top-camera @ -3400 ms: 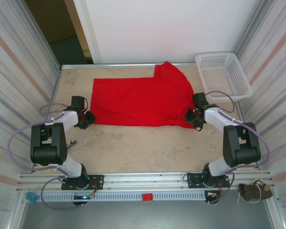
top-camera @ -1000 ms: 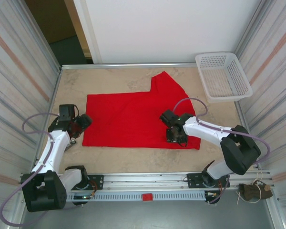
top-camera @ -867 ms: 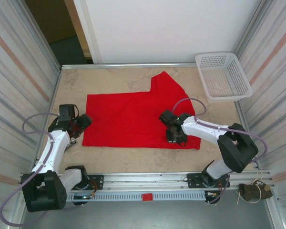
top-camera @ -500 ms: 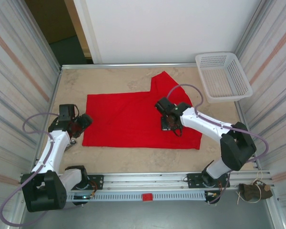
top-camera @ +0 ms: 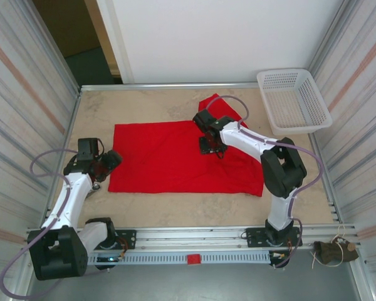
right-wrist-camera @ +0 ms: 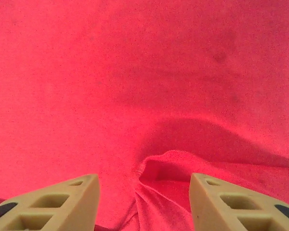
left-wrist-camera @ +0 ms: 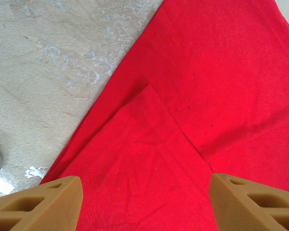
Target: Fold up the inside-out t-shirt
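Observation:
The inside-out t-shirt (top-camera: pixel 169 160), plain bright red, lies spread flat across the middle of the table, with a sleeve pointing to the far side. My right gripper (top-camera: pixel 211 148) hovers over its far middle part. In the right wrist view this gripper (right-wrist-camera: pixel 144 192) is open, and a small raised fold of the t-shirt (right-wrist-camera: pixel 168 166) sits between the fingers without touching them. My left gripper (top-camera: pixel 111 160) is at the shirt's left edge. Seen from the left wrist, that gripper (left-wrist-camera: pixel 144 192) is open wide above flat cloth (left-wrist-camera: pixel 192 96) with a diagonal seam.
A white mesh basket (top-camera: pixel 294 97) stands at the far right corner. A small round metal piece (top-camera: pixel 95 186) lies on the table (top-camera: pixel 175 210) by the left arm. Ribbed walls close in both sides.
Since the earliest frame the shirt has come nearer and lies flatter. In the last second my right gripper moved from the shirt's near right part to its far middle. The left arm stayed put.

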Tool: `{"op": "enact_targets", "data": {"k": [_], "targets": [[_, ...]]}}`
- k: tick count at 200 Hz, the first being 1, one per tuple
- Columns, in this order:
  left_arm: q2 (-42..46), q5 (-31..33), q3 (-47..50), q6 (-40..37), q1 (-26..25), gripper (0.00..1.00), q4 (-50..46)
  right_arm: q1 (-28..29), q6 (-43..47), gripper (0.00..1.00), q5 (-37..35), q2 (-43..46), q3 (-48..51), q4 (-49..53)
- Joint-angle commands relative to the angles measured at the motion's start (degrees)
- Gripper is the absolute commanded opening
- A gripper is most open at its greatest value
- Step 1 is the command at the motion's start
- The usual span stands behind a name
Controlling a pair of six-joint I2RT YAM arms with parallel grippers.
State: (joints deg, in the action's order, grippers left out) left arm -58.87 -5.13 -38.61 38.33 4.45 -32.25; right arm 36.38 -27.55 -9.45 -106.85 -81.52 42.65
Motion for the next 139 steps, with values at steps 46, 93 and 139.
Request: {"op": "enact_targets", "data": {"k": [46,93,139], "targets": [[0.89,-1.37,0.97,0.35,-0.12,0.7,1.3,-15.12,-2.17,0.46,4.01,16.59,18.25,-2.79],[-0.36,-1.25,0.6,0.77,-1.08,0.7,2.01,-21.64,-0.59,0.45,5.62,18.72,24.72,-4.55],[-0.54,-1.08,0.13,1.18,-1.37,0.7,2.18,-21.97,-0.09,0.43,6.45,15.67,24.7,-6.51]]}}
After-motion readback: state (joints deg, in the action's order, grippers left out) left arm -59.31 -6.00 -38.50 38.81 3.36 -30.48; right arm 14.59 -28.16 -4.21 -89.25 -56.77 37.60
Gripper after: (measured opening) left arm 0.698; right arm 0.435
